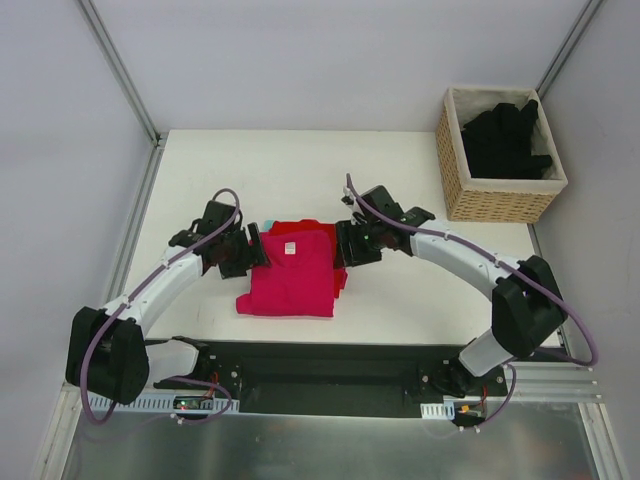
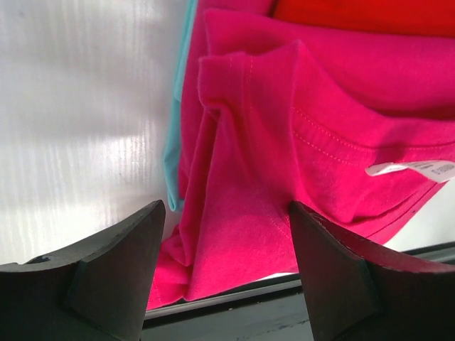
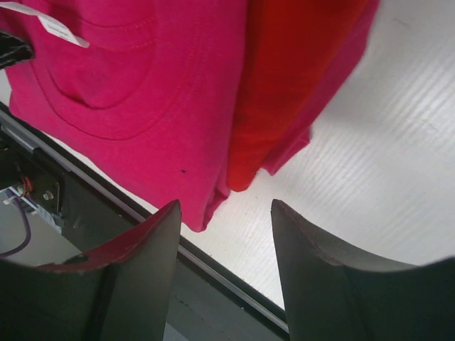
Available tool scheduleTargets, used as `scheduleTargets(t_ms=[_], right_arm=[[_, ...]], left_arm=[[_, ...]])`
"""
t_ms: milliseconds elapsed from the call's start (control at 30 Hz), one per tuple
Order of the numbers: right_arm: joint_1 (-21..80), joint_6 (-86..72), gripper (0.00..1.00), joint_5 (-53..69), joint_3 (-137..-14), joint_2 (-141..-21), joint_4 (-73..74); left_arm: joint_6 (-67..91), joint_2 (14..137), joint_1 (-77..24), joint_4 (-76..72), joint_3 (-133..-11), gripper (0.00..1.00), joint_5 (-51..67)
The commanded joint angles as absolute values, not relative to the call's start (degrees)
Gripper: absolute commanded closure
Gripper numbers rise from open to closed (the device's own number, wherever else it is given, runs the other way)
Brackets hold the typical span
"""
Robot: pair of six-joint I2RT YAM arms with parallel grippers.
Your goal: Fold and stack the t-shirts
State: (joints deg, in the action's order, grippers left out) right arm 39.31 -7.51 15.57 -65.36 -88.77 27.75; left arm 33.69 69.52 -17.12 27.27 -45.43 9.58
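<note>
the pink shirt (image 1: 295, 275) lies folded near the middle of the worktop's (image 1: 400, 300) near edge, white label (image 1: 289, 248) up. the red shirt (image 3: 284, 85) lies under it and shows along its far and right sides. the left end effector (image 1: 250, 255) sits at the pile's left side with jaws apart; a loose pink fold lies just ahead of the gap, unclamped. the right end effector (image 1: 350, 245) sits at the pile's right side, jaws apart over bare worktop and gripping nothing. black shirts (image 1: 505, 140) fill the basket (image 1: 495, 200) at the far right corner.
</note>
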Motion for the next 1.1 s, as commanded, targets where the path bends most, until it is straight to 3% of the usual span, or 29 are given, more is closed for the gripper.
scheduleTargets(t_ms=[0,833,967,1067], right_arm=[[41.2,-10.0,0.43,19.3,-65.1,-90.5,22.6],[46.2,-12.5,0.48,19.9,-69.8,-97.1,21.7],[46.3,-12.2,0.49,20.0,-71.6,-98.4,23.2],[46.4,-12.6,0.50,20.5,-72.7,-99.8,23.5]], left_arm=[[33.9,68.1,-16.4,23.6,-42.4,0.31,12.8],[31.3,71.4,-16.4,14.2,-36.1,0.36,19.9],[30.5,74.1,-16.4,12.3,-36.4,0.44,21.1],[29.8,75.2,-16.3,12.0,-36.7,0.57,21.9]])
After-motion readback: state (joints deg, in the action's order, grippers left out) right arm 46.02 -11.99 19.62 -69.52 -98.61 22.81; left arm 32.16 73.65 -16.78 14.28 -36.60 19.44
